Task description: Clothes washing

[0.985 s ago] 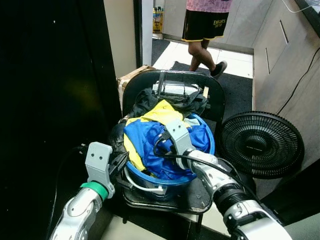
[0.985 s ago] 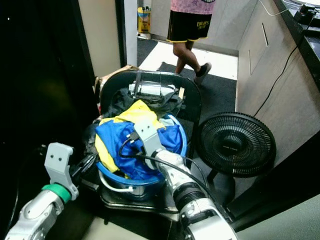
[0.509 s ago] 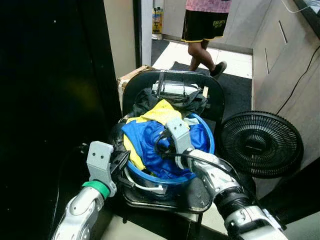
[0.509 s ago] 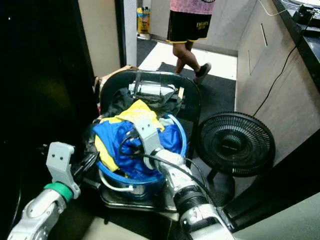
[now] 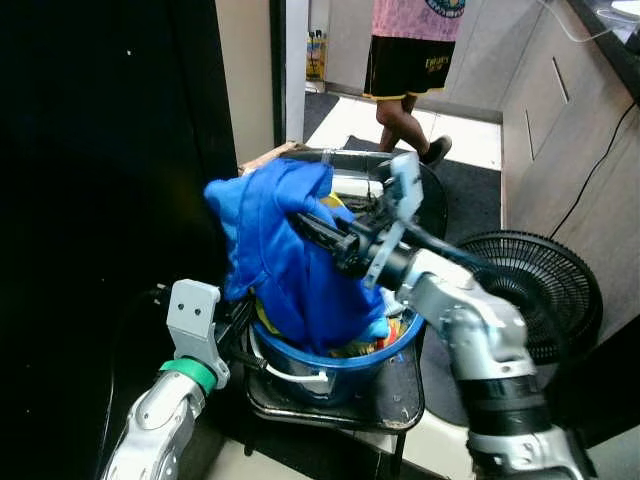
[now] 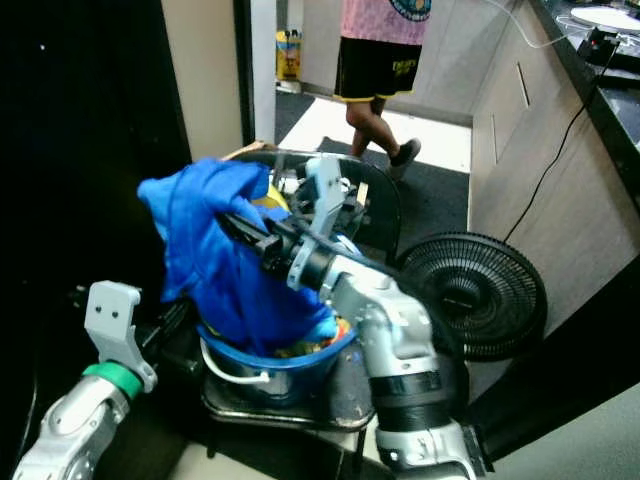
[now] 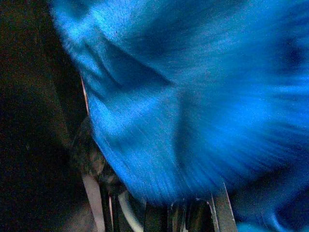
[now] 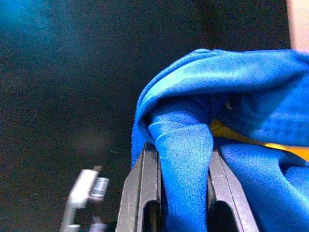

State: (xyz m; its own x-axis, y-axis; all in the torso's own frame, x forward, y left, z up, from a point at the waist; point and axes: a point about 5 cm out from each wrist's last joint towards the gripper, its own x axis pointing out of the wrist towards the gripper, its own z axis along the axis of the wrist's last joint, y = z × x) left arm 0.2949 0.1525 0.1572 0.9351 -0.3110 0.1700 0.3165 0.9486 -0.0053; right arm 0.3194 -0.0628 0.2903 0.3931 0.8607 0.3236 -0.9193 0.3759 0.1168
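Note:
A blue basin (image 5: pixel 345 363) heaped with clothes stands on a dark chair (image 5: pixel 395 395). My right gripper (image 5: pixel 300 222) is shut on a blue garment (image 5: pixel 290 275) and holds it up over the basin's left side, so the cloth hangs down into the basin. In the right wrist view the fingers (image 8: pixel 145 179) pinch a fold of the blue garment (image 8: pixel 186 159). Yellow clothing (image 5: pixel 334 204) peeks out behind it. My left gripper (image 5: pixel 236 326) sits low at the basin's left rim, with its tips hidden in shadow. The left wrist view is blurred, with the blue garment (image 7: pixel 193 96) close in front.
A black floor fan (image 5: pixel 545 290) stands right of the chair. A large dark surface (image 5: pixel 100 200) fills the left side. Grey cabinets (image 5: pixel 590 140) line the right wall. A person (image 5: pixel 410 60) stands on the floor behind the chair, beside a cardboard box (image 5: pixel 268 156).
My right gripper has risen from the pile and swung left, pulling the blue garment up out of the basin. The left arm has barely moved.

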